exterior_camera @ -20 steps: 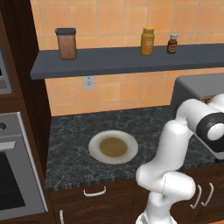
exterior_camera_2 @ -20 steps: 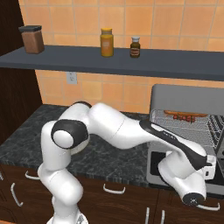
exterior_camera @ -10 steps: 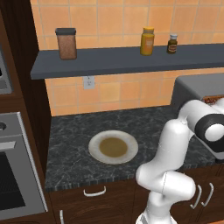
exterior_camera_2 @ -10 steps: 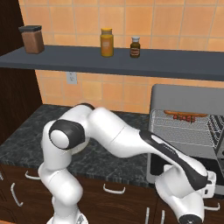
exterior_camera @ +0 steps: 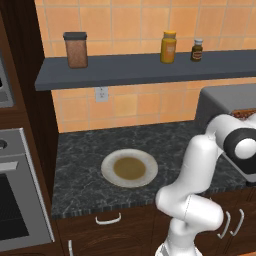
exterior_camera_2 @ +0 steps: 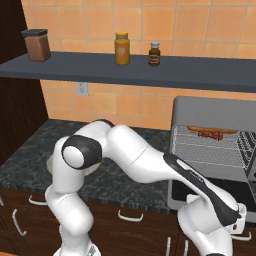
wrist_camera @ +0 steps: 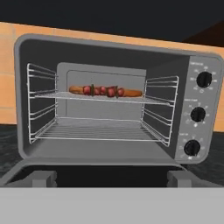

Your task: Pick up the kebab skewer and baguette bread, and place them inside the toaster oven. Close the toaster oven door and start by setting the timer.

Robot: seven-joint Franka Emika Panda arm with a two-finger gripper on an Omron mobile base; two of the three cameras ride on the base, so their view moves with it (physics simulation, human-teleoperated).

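Toaster oven: the boxy grey metal toaster oven [wrist_camera: 118, 100] sits on the right end of the dark speckled stone counter [exterior_camera: 80, 165], and I look straight into it.
Oven door: the dark glass door with its grey frame [wrist_camera: 105, 175] is folded down flat, near me, under my view.
Skewer: the short stick with small dark-red chunks [wrist_camera: 104, 91] lies on the top wire rack [wrist_camera: 100, 98], deep inside.
Bread: the long thin orange-brown bread [wrist_camera: 131, 93] lies on the same rack, just behind the skewer, and its ends stick out left and right.
Knobs: three small black round knobs [wrist_camera: 197, 114] stand in a column on the right of the oven front.
My fingers: spread as wide as they go, with nothing between them. My hand is low, in front of the open door.
In the way: nothing is between me and the open oven.
Around: a round white plate with a brown middle [exterior_camera: 130, 168] lies on the counter, well left of the oven. On the dark grey wall shelf [exterior_camera_2: 150, 70] stand a brown jar with a black lid [exterior_camera: 76, 49], a yellow bottle [exterior_camera_2: 122, 48] and a small dark bottle [exterior_camera_2: 154, 53].
Changed: my forearm has dropped lower in front of the oven than it was a second ago. The food, the plate and the jars have stayed put.
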